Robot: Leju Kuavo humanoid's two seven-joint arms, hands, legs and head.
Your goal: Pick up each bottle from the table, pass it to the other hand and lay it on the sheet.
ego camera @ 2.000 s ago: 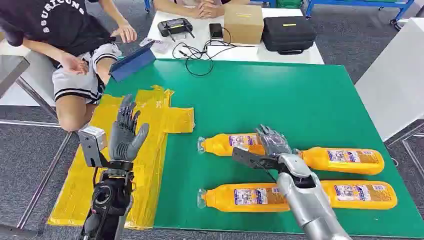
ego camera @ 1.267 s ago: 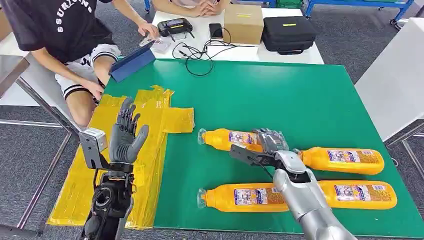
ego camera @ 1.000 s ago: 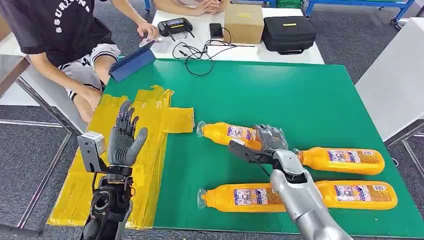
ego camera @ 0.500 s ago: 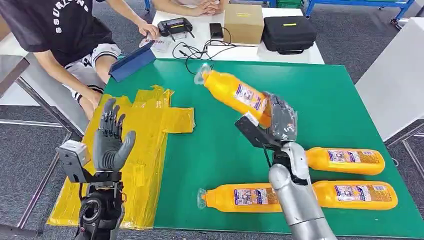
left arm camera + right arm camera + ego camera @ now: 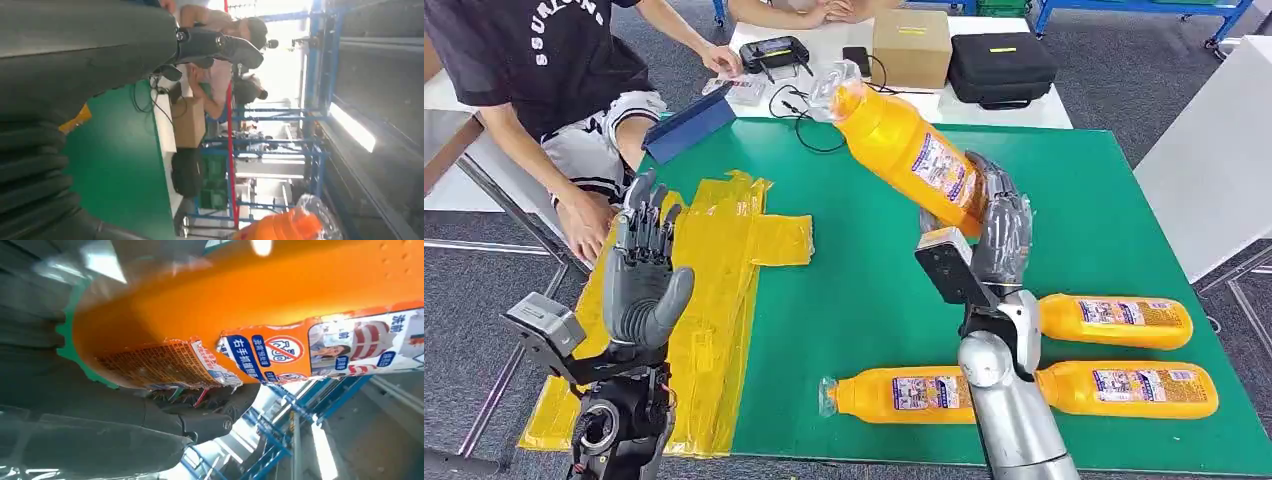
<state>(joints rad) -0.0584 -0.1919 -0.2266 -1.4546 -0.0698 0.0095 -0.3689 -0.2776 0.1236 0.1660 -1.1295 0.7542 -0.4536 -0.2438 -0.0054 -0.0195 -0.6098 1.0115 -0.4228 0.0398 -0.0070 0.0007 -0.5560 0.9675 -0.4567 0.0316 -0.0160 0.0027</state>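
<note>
The right hand grips an orange bottle by its lower body and holds it in the air above the middle of the green surface, the fingers wrapped round the far side of the bottle just below its label. The bottle is tilted, its clear capped neck pointing up and toward the far left, its base down against the palm. In the right wrist view the same bottle lies across the hand, with the dark fingers curled under the label's edge. The left hand stands upright over the near left corner, above the yellow sheet, palm turned toward the bottle, fingers spread and holding nothing; it is well apart from the bottle. The sheet lies flat along the left edge of the surface, partly hanging past it. Three more orange bottles lie on their sides: a far bottle beside the right edge, partly hidden by the right arm, and two near bottles in a row along the near edge, the left one's cap pointing left. A seated person is at the far left corner, one hand resting close to the sheet's edge.
</note>
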